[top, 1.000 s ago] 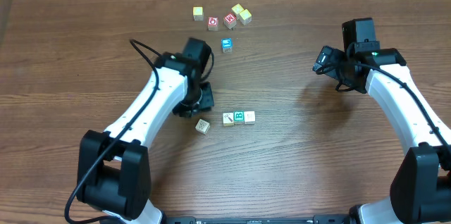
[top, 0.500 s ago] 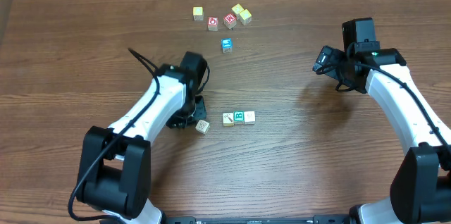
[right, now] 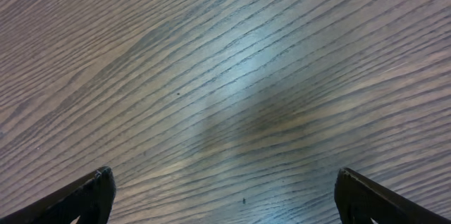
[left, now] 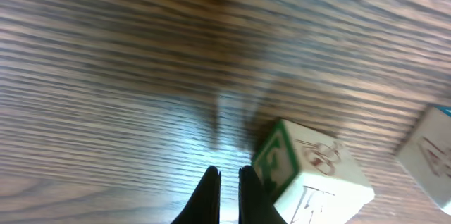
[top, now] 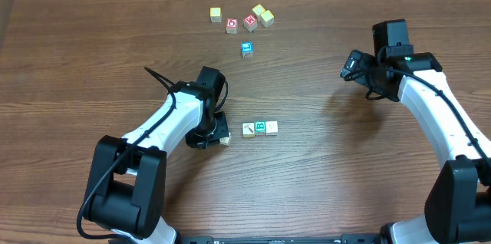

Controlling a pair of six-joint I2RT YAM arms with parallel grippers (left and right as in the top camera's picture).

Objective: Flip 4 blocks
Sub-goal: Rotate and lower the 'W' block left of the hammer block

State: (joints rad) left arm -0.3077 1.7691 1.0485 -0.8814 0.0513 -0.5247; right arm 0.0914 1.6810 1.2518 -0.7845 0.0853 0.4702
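**Block layout and arm positions.** Four pale wooden blocks lie near the middle of the wood-grain table (top: 330, 183). Three of them form a short row, set side by side: a left block (top: 248, 130) with a diagonal mark on top, a middle block (top: 260, 127) with a green-printed top, and a plain-looking right block (top: 271, 127). The fourth block (top: 225, 140) sits just left of the row and slightly nearer the robot, partly hidden by the left gripper (left: 229, 175). In the left wrist view this block shows a green-printed side face and pale faces with faint line drawings. It stands just beside the gripper's fingers (left: 209, 196), which are pressed together and hold nothing. Whether finger and block touch cannot be told. The right gripper (right: 224, 185) hovers well apart over bare table on the right, its fingers spread wide and empty. Toward the far edge lie three yellowish cubes (top: 215, 14), two red-faced cubes (top: 232, 25) and, nearer the row, one blue-faced cube (top: 246, 48).
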